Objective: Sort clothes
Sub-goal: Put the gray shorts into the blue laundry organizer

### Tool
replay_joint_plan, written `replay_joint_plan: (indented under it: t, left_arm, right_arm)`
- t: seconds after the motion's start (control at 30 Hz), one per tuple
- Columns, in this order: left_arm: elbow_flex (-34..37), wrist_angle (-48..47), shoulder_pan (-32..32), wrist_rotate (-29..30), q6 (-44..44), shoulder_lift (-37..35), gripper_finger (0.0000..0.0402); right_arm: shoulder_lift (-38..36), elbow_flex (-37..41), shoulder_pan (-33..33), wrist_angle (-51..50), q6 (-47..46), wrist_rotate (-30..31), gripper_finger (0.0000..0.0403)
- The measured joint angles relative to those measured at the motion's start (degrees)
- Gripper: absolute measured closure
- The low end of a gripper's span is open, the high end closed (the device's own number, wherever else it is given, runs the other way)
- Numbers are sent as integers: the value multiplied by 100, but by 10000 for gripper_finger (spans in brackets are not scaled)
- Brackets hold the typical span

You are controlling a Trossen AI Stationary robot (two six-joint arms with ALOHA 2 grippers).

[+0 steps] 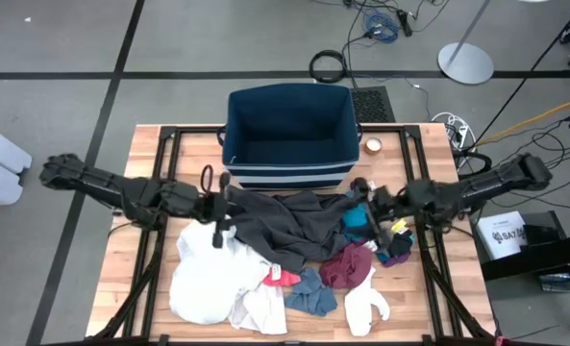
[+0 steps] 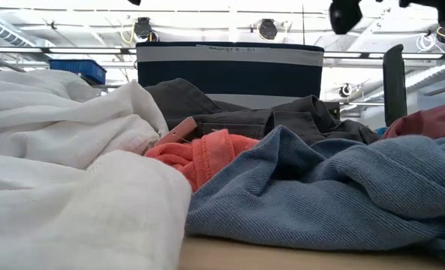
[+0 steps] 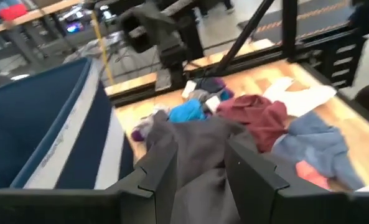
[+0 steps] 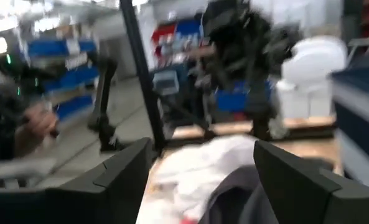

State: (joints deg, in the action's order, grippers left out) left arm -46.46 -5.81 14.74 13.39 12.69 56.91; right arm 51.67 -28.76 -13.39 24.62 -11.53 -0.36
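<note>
The dark grey garment point(image 1: 294, 226) is sprawled across the middle of the table, right in front of the navy bin point(image 1: 287, 135), with its left end bunched up. My left gripper point(image 1: 219, 213) is above that bunched end, holding nothing, with its fingers part open; on the left wrist cam the grey cloth shows through the gap between both of them.

My right gripper point(image 1: 369, 204) sits at the grey garment's other end, next to the teal piece point(image 1: 356, 220). Its fingers are spread wide on the right wrist cam, with nothing pinched that I can see.

The rest of the pile lies nearer the front edge: big white garment point(image 1: 208, 274) on the left, red piece point(image 1: 283, 279), blue-grey piece point(image 1: 312, 293), maroon piece point(image 1: 346, 266), and a white sock point(image 1: 365, 303).
</note>
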Motion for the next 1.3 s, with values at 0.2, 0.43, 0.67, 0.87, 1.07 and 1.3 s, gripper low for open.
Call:
replay_joint_plan:
  t: [0.2,0.43,0.67,0.87,1.07,1.3]
  left_arm:
    - [-3,-685,150,644,-711,10,261]
    - [126,-387,142,671,-1226,17,261]
    - [181,-113,190,703,-1364,164,261]
    - [181,-43,184,712,-1343,375,261]
    - [181,375,186,710,-946,416,261]
    - [181,710,186,654,-726,415,261]
  right_arm:
    - [994,-934,-191,-2253,2,51,131]
    - [1725,-1373,-211,-4377,-411,86,131]
    - [1984,-1402,-540,-5394,-1034,298,150]
    - [2203,-1411,-844,-5114,-1683,1271,169]
    - [2803,-1410,-980,-4781,-1897,1407,178]
    - [3300,-1409,-998,-4577,-2474,1385,243]
